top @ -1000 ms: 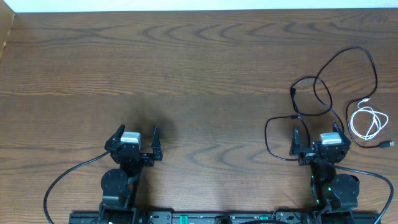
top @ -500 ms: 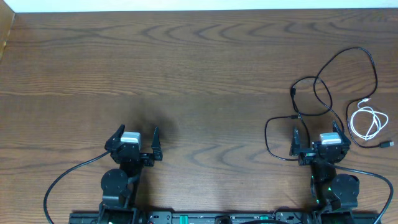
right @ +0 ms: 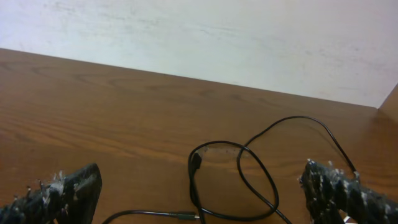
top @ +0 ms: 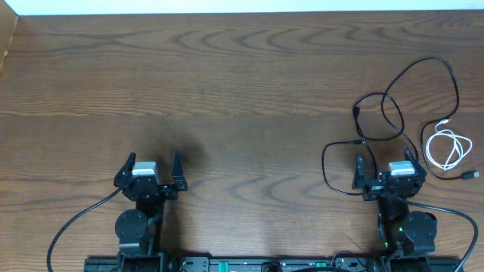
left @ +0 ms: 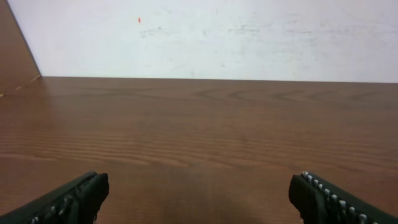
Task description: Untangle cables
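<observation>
Black cables (top: 392,115) lie in overlapping loops at the right side of the wooden table, and one loop (top: 327,168) reaches down beside the right arm. A short white cable (top: 445,147) lies coiled just right of them. My right gripper (top: 384,160) is open and empty, just in front of the black loops. In the right wrist view the black cables (right: 249,180) cross between its open fingers (right: 202,191), with a plug end (right: 195,160) showing. My left gripper (top: 150,160) is open and empty, far from the cables. The left wrist view shows only bare table between its fingers (left: 199,198).
Thicker black wires (top: 79,219) curve from the grippers out to the sides and down to the table's front edge. A small black plug (top: 470,175) lies near the right edge. A white wall (left: 211,37) bounds the far side. A wooden side panel (left: 15,50) stands at the far left.
My left arm has shifted a little to the left, gripper still open. The right arm and the cables have not moved.
</observation>
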Action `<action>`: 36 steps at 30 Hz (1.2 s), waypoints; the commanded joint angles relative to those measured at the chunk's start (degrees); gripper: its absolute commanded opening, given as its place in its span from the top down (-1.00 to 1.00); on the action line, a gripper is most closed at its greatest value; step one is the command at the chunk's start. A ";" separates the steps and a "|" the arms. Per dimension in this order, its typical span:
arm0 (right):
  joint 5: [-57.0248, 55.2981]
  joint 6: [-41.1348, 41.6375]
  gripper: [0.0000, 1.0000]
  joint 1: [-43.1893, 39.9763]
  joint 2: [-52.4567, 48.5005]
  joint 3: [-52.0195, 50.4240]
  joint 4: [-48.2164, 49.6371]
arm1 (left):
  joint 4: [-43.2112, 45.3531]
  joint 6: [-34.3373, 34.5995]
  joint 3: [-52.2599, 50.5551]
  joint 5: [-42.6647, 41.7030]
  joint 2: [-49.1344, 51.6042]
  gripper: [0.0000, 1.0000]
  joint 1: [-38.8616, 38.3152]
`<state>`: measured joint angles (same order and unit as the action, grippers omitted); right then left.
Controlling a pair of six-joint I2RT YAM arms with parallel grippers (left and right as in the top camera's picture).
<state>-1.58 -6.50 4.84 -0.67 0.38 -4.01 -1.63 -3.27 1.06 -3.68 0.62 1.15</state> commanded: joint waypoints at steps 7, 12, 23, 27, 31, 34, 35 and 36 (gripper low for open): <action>0.63 -0.44 -0.99 -0.04 0.39 -0.11 -0.31 | -2.21 -0.79 -0.83 0.31 -0.55 -0.96 0.31; 0.63 -0.42 -0.99 -0.04 0.39 -0.11 -0.28 | -2.19 -0.79 -0.83 0.28 -0.55 -0.96 -1.46; 0.66 -0.42 -0.98 -0.02 0.39 -0.11 -0.28 | -2.21 -0.79 -0.83 0.31 -0.46 -0.95 -2.91; 0.66 -0.42 -0.98 -0.02 0.39 -0.11 -0.28 | -2.21 -0.79 -0.83 0.31 -0.39 -0.96 -2.91; 0.66 -0.44 -0.98 -0.04 0.39 -0.09 -0.28 | -2.21 -0.79 -0.83 0.31 -0.39 -0.96 -2.91; 0.63 -0.42 -0.98 -0.04 0.39 -0.11 -0.28 | -2.21 -0.79 -0.83 0.31 -0.39 -0.96 -2.91; 0.66 -0.42 -0.98 -0.04 0.39 -0.09 -0.28 | -2.21 -0.79 -0.83 0.31 -0.39 -0.96 -2.91; 0.66 -0.42 -0.99 -0.04 0.39 -0.09 -0.28 | -2.21 -0.79 -0.83 0.31 -0.39 -0.96 -2.91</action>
<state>-1.43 -6.50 4.84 -0.67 0.38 -4.01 -1.63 -3.27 1.06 -3.66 0.62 -1.63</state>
